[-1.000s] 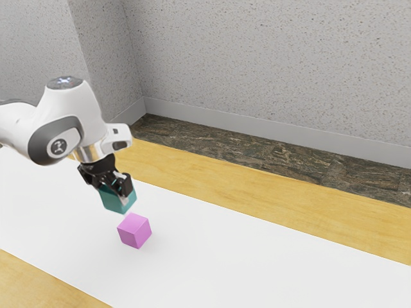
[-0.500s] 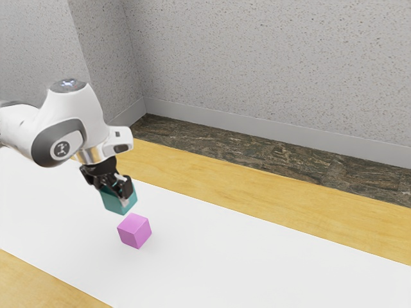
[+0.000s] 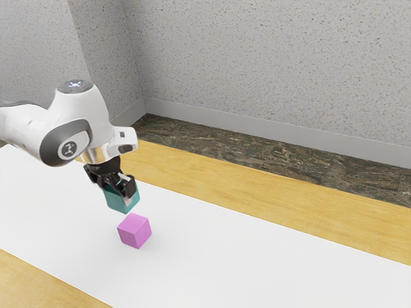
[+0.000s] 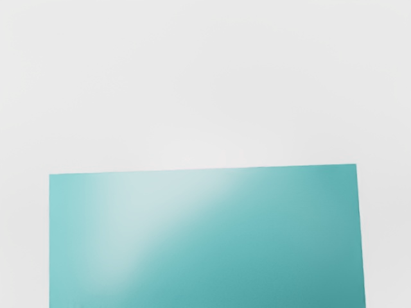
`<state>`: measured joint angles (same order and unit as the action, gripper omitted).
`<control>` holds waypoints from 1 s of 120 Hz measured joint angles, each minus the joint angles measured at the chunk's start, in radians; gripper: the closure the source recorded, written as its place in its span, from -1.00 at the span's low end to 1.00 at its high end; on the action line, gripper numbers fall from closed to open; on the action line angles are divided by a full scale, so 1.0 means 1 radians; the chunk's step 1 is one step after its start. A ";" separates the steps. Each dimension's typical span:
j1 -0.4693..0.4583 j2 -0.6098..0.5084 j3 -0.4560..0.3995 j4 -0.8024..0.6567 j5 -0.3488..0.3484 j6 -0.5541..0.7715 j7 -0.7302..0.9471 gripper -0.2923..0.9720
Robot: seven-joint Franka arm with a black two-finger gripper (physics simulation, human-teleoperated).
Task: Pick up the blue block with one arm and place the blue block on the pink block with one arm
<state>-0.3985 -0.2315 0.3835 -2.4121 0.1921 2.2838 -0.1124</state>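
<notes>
My black gripper (image 3: pixel 120 194) is shut on the blue block (image 3: pixel 118 201), a teal-blue cube that hangs in the air above the white table strip. The pink block (image 3: pixel 134 231) rests on that strip just below the held cube and a little toward the exterior view's right. A small gap separates the two blocks. In the wrist view the blue block (image 4: pixel 205 237) shows as a large teal face directly under my hand, with plain white table surface beyond it.
The white strip (image 3: pixel 257 256) runs across a wooden table (image 3: pixel 270 192). A dark stone floor (image 3: pixel 270 154) and grey speckled walls lie behind. The white arm (image 3: pixel 51 128) comes in from the exterior view's left.
My hand has carried the blue block slightly toward the exterior view's right, closer to a spot over the pink block. The pink block has stayed where it was.
</notes>
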 joint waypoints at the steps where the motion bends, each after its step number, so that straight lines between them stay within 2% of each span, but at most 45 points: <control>1: 0.000 0.001 0.000 0.000 0.000 0.000 0.000 -0.06; 120: -0.004 0.066 0.000 -0.007 -0.055 0.025 0.015 -0.06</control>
<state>-0.4030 -0.1657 0.3835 -2.4194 0.1371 2.3086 -0.0976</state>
